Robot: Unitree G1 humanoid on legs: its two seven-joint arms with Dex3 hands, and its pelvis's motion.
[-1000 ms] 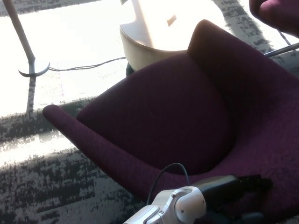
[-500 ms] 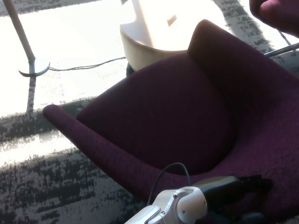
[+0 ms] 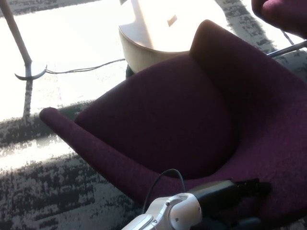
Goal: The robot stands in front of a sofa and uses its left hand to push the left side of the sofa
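Note:
A dark purple sofa (image 3: 182, 110) fills the middle and right of the head view, its curved arm rest (image 3: 76, 139) sweeping down to the left. My left hand (image 3: 225, 191), black on a white wrist (image 3: 175, 213), comes in from the bottom edge. It lies against the sofa's near edge with its fingers (image 3: 252, 184) stretched out to the right and apart, holding nothing. The dark fabric hides the contact. My right hand does not show.
Behind the sofa stands a pale round table base (image 3: 144, 48). A lamp stand with a disc foot (image 3: 29, 72) is at the far left, its cable (image 3: 86, 68) running across the sunlit floor. Another purple seat (image 3: 283, 14) is at the top right. Grey patterned carpet (image 3: 43, 191) lies at the left.
The whole picture has shifted slightly left, so the camera moved. My left hand and wrist sit a little further left along the sofa's near edge.

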